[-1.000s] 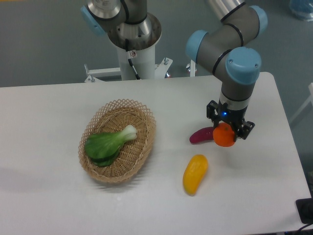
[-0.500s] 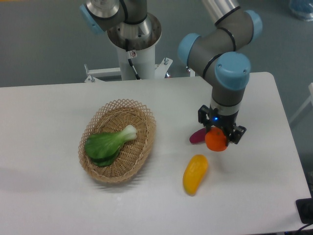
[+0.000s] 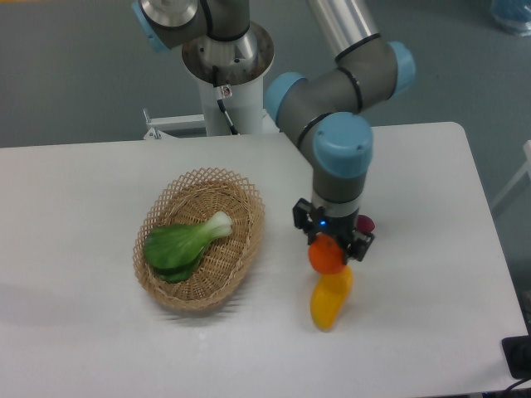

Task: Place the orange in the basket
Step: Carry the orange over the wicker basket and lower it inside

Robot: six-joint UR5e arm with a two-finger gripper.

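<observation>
Orange: round and bright, the orange (image 3: 327, 256) sits between the two fingers of the end effector (image 3: 329, 255), up in the air above the worktop (image 3: 99, 348). It is not in the basket.
End effector: it points straight down and is closed tight on the orange. A small blue light glows on it just above the fruit.
Arm: the grey arm (image 3: 338, 162) with light blue caps bends down from the top of the view to the end effector.
Basket: the tan woven basket (image 3: 242, 249) is oval and lies on the left part of the worktop, well apart from the orange and to its left.
Green vegetable: a leafy green vegetable (image 3: 184, 244) with a white stem lies inside the basket, its stem end pointing up and to the right.
Yellow fruit: a long yellow fruit (image 3: 329, 300) lies on the worktop right under the orange. Its top end is partly hidden behind the orange. I cannot tell if the two touch.
Purple vegetable: only a small dark purple bit of the purple vegetable (image 3: 365, 223) peeks out to the right of the end effector. The rest is hidden behind it.
Worktop: white and smooth, with the arm's round grey base (image 3: 226, 58) standing behind its far edge.
</observation>
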